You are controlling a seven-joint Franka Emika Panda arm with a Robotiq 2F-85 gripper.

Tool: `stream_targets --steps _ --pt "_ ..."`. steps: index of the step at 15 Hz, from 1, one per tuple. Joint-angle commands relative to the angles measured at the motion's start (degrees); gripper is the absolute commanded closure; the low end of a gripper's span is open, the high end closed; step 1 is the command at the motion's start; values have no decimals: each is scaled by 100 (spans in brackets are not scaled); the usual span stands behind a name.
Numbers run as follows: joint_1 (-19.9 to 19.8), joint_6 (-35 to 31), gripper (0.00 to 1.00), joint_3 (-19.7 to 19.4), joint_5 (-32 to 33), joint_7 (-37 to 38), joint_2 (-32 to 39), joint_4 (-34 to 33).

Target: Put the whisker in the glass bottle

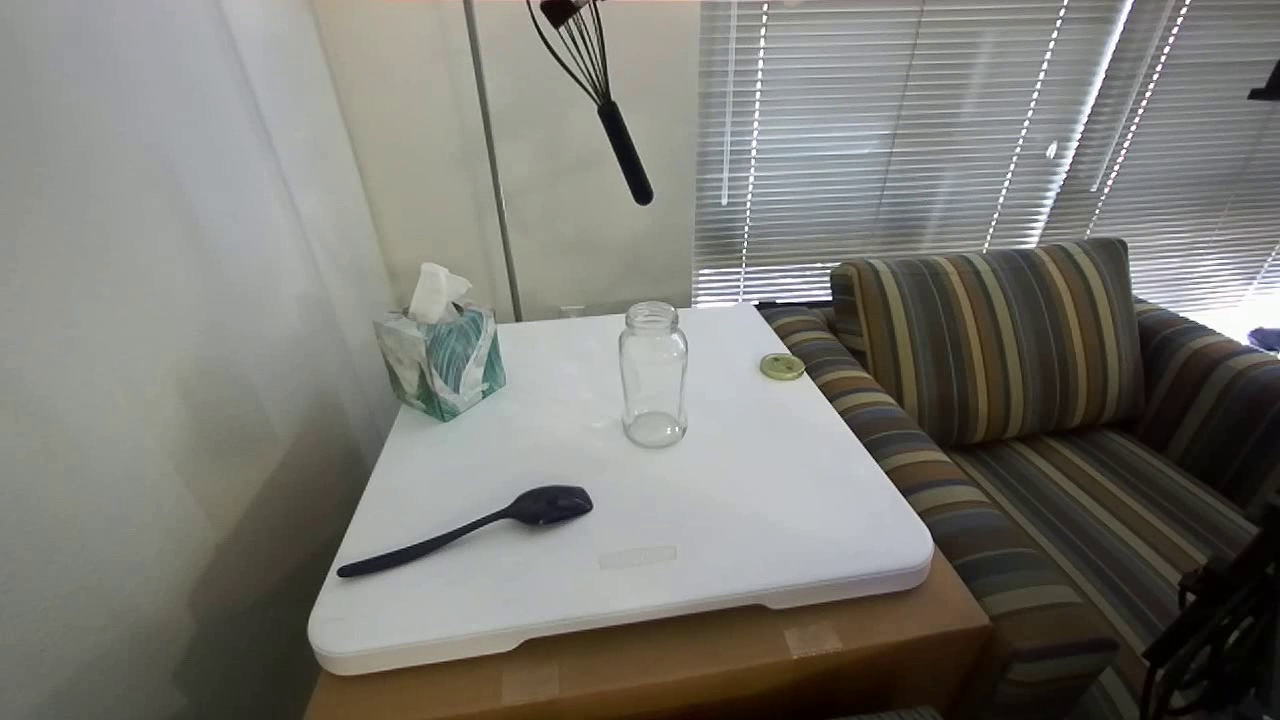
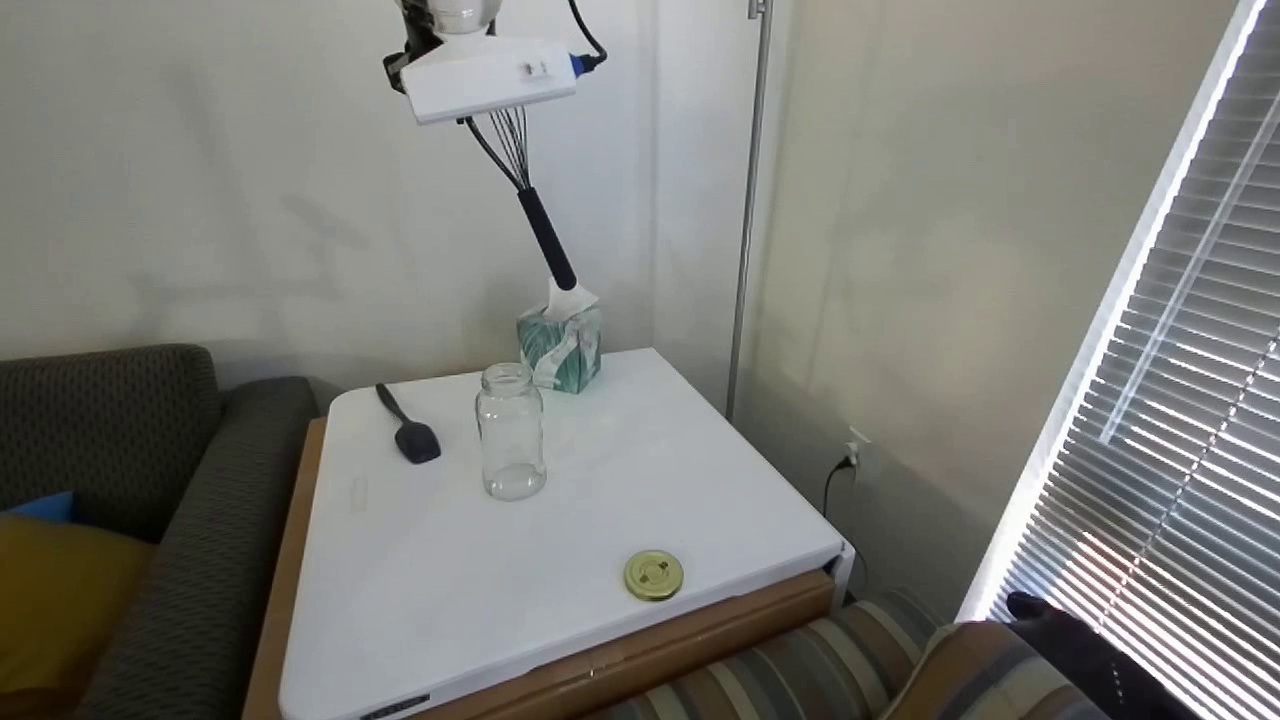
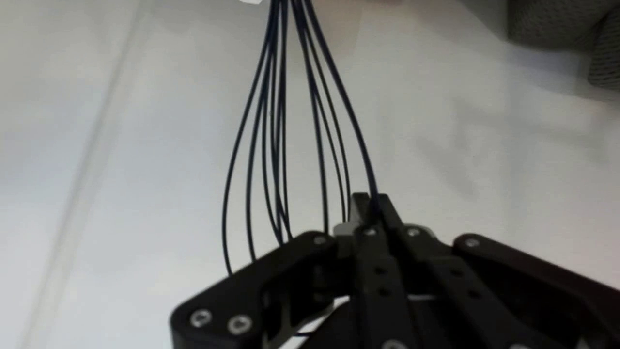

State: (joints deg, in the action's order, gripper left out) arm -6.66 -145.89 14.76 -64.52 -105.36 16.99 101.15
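The whisker (image 1: 625,155) is a black whisk hanging handle-down and tilted, high above the table; it also shows in an exterior view (image 2: 547,240). In the wrist view its looped wires (image 3: 357,128) spread beside the jaws. My gripper (image 3: 372,201) is shut on an outer wire of the whisker. Its tip (image 1: 562,12) shows at the top edge in an exterior view. The clear glass bottle (image 1: 655,380) stands upright and open on the white table, also in an exterior view (image 2: 511,435). The handle's end is above the bottle's mouth level, apart from it. The bottle is out of the wrist view.
A black spoon (image 1: 545,505) lies on the white table (image 1: 760,520). A teal-and-white tissue box (image 1: 445,360) stands by the wall. A gold-green lid (image 2: 653,575) lies near an edge. A striped armchair (image 1: 990,340) adjoins the table.
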Motion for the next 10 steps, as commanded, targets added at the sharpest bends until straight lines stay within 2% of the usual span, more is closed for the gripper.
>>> stream_targets --steps 1,5,10 --pt "-31 304 99 -280 -1263 -920 -138 257" --pt "73 1017 99 -725 -1723 -838 -145 411" --pt "142 1825 99 -1081 -1611 -295 -113 406"
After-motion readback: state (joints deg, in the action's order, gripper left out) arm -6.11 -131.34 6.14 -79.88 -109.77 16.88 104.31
